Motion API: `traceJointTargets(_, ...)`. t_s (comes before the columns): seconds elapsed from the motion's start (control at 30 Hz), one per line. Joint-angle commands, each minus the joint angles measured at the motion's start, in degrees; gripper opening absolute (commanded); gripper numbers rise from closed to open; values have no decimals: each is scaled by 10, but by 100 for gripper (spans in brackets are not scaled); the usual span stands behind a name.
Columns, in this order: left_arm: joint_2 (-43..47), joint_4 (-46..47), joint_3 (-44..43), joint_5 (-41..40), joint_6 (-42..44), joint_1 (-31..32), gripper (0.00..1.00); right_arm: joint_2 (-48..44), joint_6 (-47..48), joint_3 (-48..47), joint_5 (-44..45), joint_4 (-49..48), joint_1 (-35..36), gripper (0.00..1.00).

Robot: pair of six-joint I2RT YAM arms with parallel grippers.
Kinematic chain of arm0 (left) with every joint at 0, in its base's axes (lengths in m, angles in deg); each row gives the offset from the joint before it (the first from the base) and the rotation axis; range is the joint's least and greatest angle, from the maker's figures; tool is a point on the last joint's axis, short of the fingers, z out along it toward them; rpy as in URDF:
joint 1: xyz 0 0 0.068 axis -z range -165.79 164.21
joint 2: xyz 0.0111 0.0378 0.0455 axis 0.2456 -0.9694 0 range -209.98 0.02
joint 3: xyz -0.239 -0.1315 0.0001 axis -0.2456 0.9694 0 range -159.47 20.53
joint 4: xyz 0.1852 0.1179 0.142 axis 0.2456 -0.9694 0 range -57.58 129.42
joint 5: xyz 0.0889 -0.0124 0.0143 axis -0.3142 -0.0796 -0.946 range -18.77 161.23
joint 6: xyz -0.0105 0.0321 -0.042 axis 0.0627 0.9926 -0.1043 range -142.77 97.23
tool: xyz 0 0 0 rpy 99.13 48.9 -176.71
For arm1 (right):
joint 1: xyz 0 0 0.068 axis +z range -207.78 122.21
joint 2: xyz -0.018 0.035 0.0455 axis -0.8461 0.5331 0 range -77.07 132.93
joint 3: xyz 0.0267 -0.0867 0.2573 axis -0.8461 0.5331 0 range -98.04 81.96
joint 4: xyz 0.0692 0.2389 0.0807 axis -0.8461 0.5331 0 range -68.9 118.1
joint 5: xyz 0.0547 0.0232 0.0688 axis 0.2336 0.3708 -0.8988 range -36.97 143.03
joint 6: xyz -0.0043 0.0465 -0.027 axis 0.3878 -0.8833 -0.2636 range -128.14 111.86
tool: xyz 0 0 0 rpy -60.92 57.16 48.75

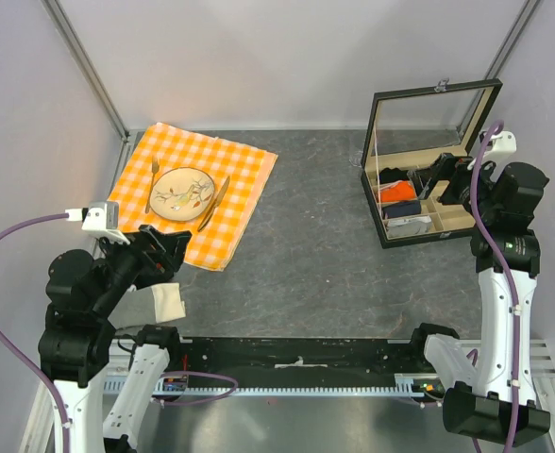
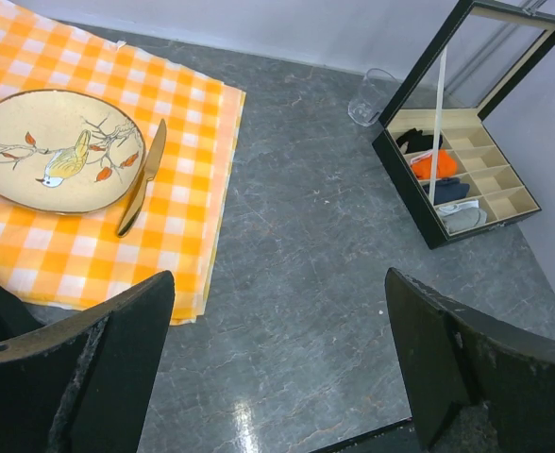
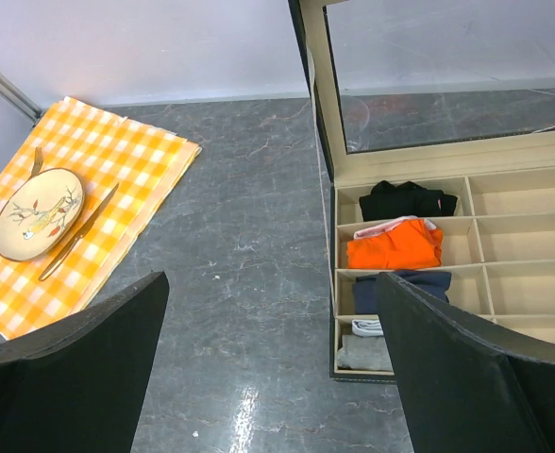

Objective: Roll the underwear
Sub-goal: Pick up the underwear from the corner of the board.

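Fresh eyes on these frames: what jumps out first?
The orange checked cloth at far left, set with a bird plate and knife. At far right, an open black compartment box, an orange roll bright inside. The left gripper and right gripper hang above the table, jaws wide, empty.

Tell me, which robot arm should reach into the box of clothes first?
Probably the right one. The right gripper hangs open beside the box, with the rolled clothes close in its view. The left gripper, also open, sits across the table by the checked cloth.
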Motion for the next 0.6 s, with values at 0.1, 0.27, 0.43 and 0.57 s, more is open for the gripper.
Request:
traceJointTargets(0.1, 4, -8, -14, -10, 17, 1, 98, -1, -10, -18, -14, -20, -1, 98)
traceJointTargets(0.27, 4, -11, -13, -13, 18, 1, 98, 0, -6, -13, -38, -24, -1, 98)
traceJointTargets(0.43, -9, -17, -2, -34, 12, 1, 99, -2, 43, 2, -117, -38, 0, 98)
traceJointTargets(0.57, -31, -18, 24, -46, -3, 1, 99, 0, 99, 34, -230, -59, 16, 98)
